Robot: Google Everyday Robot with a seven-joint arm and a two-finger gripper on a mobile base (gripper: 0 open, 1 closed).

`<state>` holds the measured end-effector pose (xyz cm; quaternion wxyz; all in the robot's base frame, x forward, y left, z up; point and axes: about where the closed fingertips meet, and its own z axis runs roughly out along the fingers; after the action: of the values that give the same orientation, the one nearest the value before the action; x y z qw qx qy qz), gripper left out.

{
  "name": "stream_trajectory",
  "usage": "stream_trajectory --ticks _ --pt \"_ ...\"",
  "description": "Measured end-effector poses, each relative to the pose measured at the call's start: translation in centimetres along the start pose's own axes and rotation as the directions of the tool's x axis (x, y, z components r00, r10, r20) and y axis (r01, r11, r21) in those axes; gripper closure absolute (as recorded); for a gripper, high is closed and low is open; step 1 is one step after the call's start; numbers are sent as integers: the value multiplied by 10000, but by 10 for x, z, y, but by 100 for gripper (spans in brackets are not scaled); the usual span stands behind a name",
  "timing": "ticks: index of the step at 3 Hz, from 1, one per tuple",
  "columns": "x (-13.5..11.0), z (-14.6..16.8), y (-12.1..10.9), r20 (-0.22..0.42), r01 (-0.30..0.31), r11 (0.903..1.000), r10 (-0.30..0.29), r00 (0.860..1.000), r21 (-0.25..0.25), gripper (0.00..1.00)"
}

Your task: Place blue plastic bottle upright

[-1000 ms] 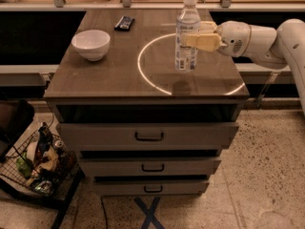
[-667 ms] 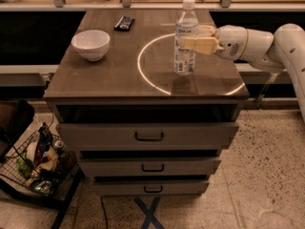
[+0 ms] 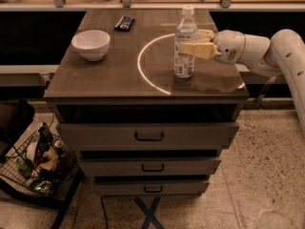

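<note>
From the camera view, I see the blue plastic bottle point(image 3: 184, 65) standing upright on the tabletop point(image 3: 105, 78), right of centre, its base just inside the bright arc point(image 3: 143, 66) marked on the surface. My pincer point(image 3: 191, 42) reaches in from the right at mid-height. Its two pale fingers point(image 3: 200, 50) sit either side of the bottle's body, closed onto it as far as I can judge.

I judge the placing itself to be done and the release to be the step in hand. The next move calls for spreading the fingers evenly, then drawing straight back to the right without brushing the bottle, since it is tall, light and would tip easily. The white bowl point(image 3: 90, 44) and a small dark object point(image 3: 124, 23) lie well apart on the left.
</note>
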<state>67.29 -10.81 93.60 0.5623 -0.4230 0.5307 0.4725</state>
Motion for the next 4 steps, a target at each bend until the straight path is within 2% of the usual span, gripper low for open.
stream_trajectory --ticks 2,3,4 --pt "4 -2 -2 -146 620 9981 -621 9980 -38 100" --pt "8 -2 -5 -286 601 9982 -602 9978 -52 100" --pt "18 0 -12 -427 276 9996 -280 9987 -86 100"
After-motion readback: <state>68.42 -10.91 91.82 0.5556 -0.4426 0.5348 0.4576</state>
